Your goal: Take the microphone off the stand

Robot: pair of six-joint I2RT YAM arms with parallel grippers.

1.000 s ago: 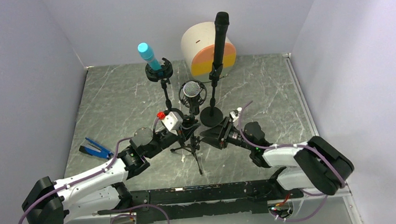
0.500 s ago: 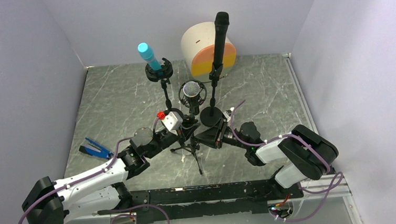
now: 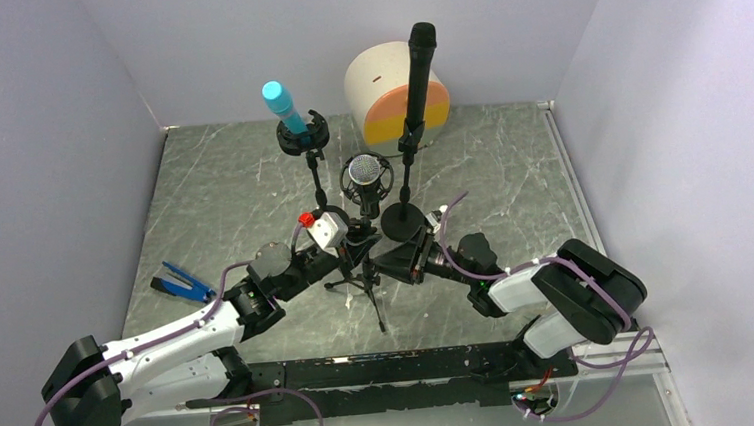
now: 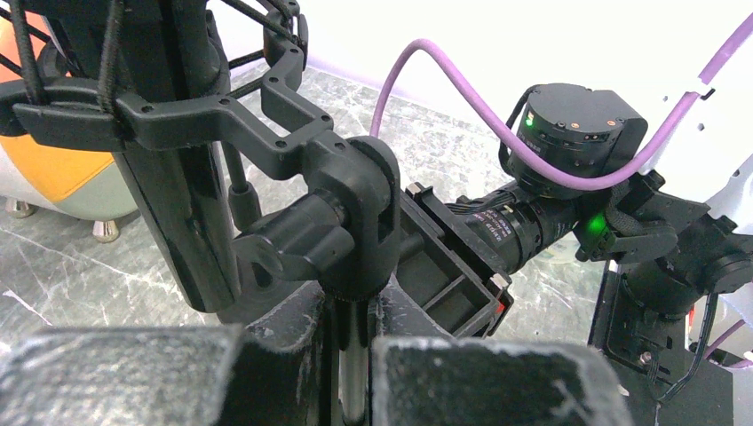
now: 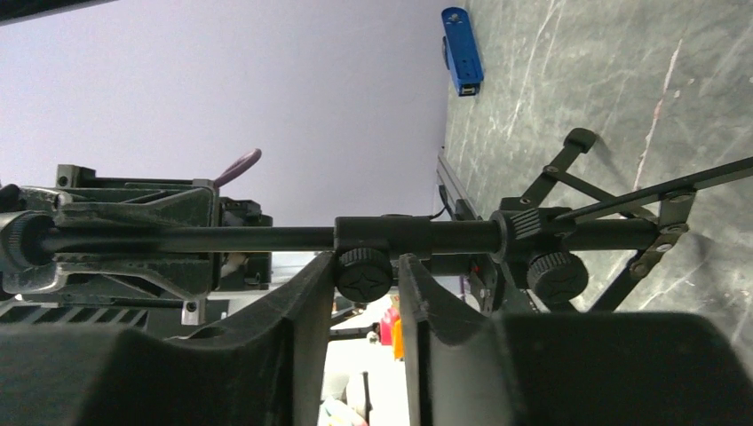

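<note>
Black stand (image 5: 417, 236), grey marbled table (image 3: 221, 194)

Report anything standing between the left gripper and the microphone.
The left gripper grips the stand pole below. The shock mount arm and pivot knob sit between it and the microphone. Nothing visible blocks the space above the microphone.

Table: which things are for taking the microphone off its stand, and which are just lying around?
For the job: silver-headed microphone, its tripod stand, left tool, right tool.
Just there: blue microphone, tall black microphone, orange-and-white drum, small blue object.
</note>
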